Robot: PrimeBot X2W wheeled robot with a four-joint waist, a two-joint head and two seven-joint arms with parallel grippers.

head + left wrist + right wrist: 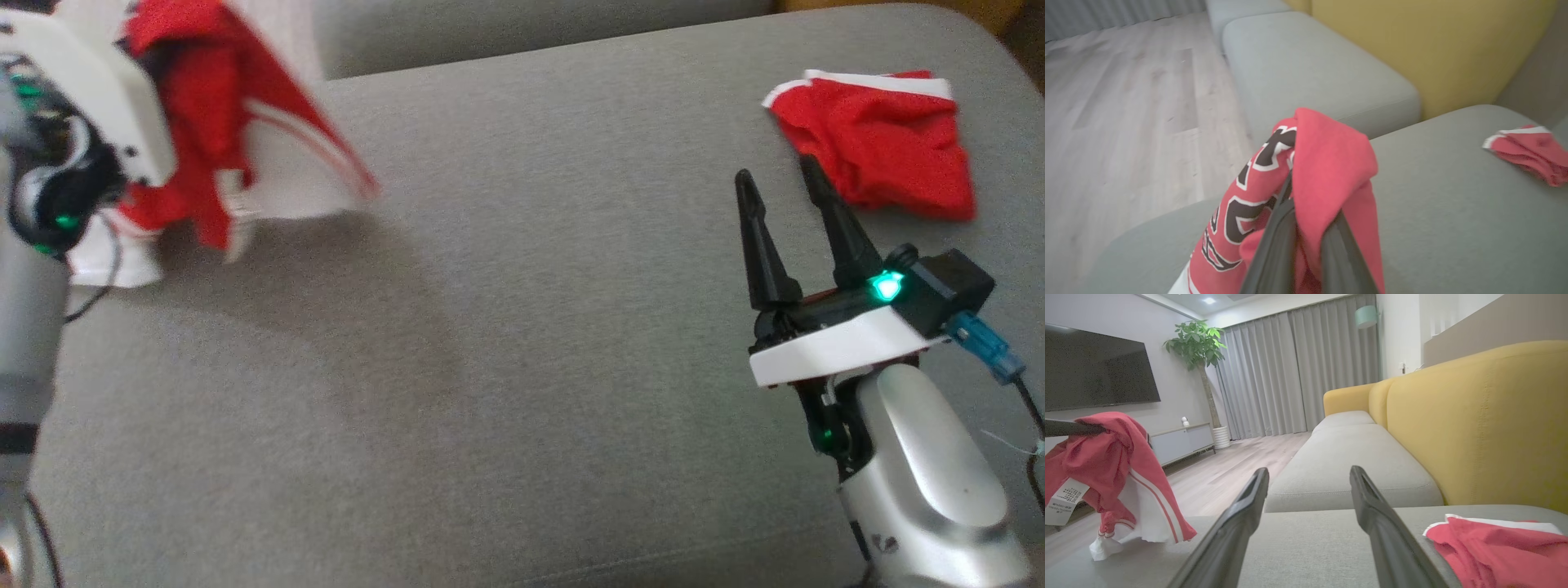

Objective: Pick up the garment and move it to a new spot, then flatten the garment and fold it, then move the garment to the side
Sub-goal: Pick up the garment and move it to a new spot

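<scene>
matt red-and-white cloth garment [196, 98], coarse grey woven cushion [506, 367], glossy silver plastic forearm [931, 465]

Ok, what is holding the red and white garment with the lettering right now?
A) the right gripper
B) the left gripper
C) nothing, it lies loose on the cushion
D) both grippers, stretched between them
B: the left gripper has its fingers closed on the garment, which hangs from it over the grey cushion, while the right gripper is open and empty beside the second red garment.
</scene>
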